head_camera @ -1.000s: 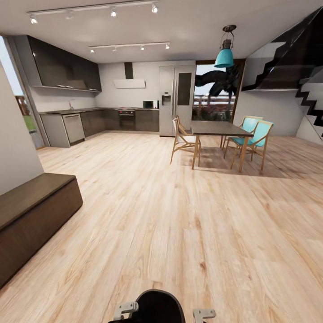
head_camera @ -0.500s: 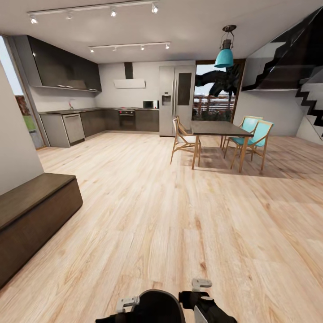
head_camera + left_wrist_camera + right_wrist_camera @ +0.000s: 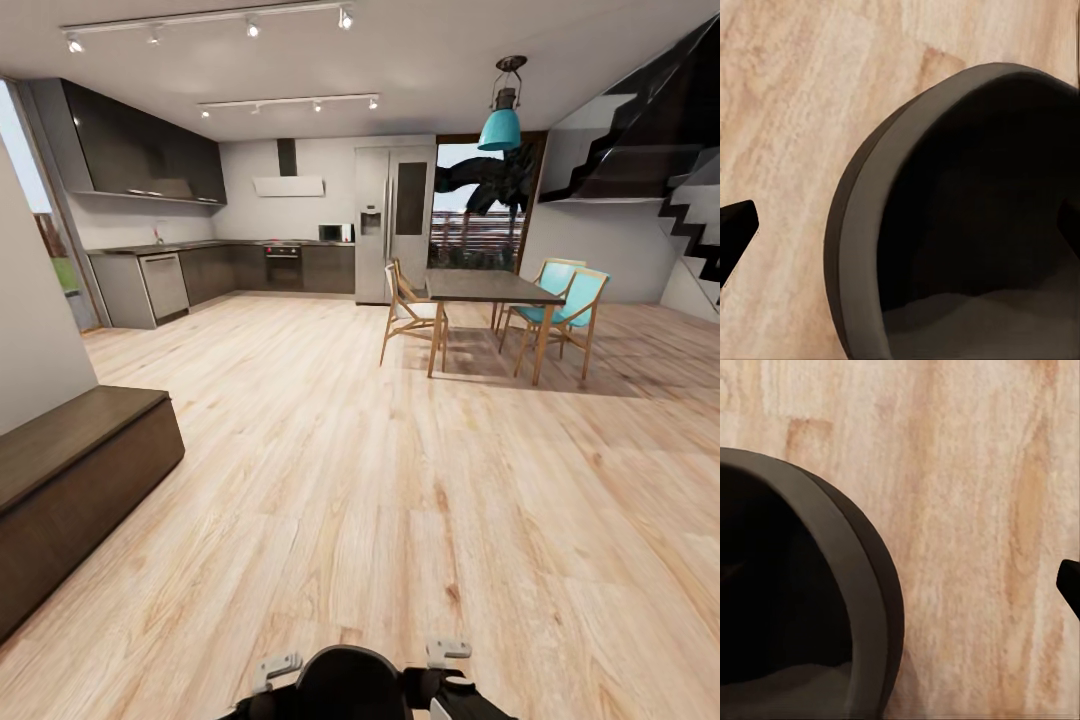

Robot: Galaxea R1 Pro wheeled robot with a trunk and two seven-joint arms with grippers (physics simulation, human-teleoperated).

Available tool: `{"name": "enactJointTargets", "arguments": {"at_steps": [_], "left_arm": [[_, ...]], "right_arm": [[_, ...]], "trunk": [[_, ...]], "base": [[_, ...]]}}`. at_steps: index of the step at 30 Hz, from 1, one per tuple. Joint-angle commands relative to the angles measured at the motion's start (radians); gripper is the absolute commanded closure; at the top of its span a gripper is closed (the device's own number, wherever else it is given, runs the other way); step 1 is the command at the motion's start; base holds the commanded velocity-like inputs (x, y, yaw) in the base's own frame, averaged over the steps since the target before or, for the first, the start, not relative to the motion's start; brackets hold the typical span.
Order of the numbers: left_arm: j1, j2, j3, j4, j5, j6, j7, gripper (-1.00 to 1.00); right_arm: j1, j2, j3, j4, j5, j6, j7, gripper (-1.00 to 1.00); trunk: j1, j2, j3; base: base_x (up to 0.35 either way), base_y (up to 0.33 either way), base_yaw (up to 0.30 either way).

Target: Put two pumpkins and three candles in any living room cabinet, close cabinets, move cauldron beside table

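Observation:
The black cauldron (image 3: pixel 350 682) sits at the bottom middle of the head view, between my two arms. In the left wrist view its rim (image 3: pixel 859 225) curves over the wooden floor, and my left gripper (image 3: pixel 900 225) is open astride it, one dark finger (image 3: pixel 735 232) outside the rim. My right gripper (image 3: pixel 896 581) is open beside the cauldron (image 3: pixel 862 585), one fingertip (image 3: pixel 1069 583) over the floor. The low dark brown cabinet (image 3: pixel 80 470) stands shut along the left wall. The pumpkins and candles are out of view.
A dark dining table (image 3: pixel 490 287) with wooden and teal chairs (image 3: pixel 565 310) stands ahead to the right. The kitchen counters (image 3: pixel 230 270) and fridge (image 3: pixel 395 220) line the back wall. Stairs (image 3: pixel 690 230) rise at the far right. Open wooden floor (image 3: pixel 330 450) lies between.
My right arm rose into view at the bottom right half a second ago and has since dropped lower. The room and the cabinet have not shifted.

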State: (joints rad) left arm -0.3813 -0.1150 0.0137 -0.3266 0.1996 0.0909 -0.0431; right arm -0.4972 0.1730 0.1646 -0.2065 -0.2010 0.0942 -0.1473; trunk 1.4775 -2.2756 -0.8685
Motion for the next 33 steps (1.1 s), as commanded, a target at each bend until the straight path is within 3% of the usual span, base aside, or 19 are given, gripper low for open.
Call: {"name": "enactJointTargets", "arguments": {"at_steps": [1, 8, 27, 33], "left_arm": [[0.0, 0.0, 0.001, -0.002, 0.01, -0.007, -0.003, -1.0], [0.002, 0.001, -0.001, -0.002, 0.01, -0.035, -0.003, -1.0], [0.002, 0.0, -0.007, 0.036, 0.001, -0.064, -0.003, -1.0], [0.002, 0.0, -0.008, 0.037, 0.001, -0.074, -0.003, -1.0]], "right_arm": [[0.0, -0.001, 0.009, 0.0, -0.009, 0.005, -0.006, -1.0], [0.0, 0.0, 0.009, 0.005, -0.009, 0.006, -0.006, -1.0], [0.0, 0.002, 0.012, 0.008, -0.008, 0.024, 0.004, -1.0], [0.0, 0.002, 0.102, 0.012, -0.005, 0.093, 0.059, -1.0]], "trunk": [[0.0, 0.0, -0.001], [0.0, 0.0, -0.001], [0.073, -0.133, -0.061], [0.092, -0.168, -0.076]], "base": [[0.0, 0.0, 0.0], [0.0, 0.0, 0.0], [0.0, 0.0, 0.0], [0.0, 0.0, 0.0]]}}
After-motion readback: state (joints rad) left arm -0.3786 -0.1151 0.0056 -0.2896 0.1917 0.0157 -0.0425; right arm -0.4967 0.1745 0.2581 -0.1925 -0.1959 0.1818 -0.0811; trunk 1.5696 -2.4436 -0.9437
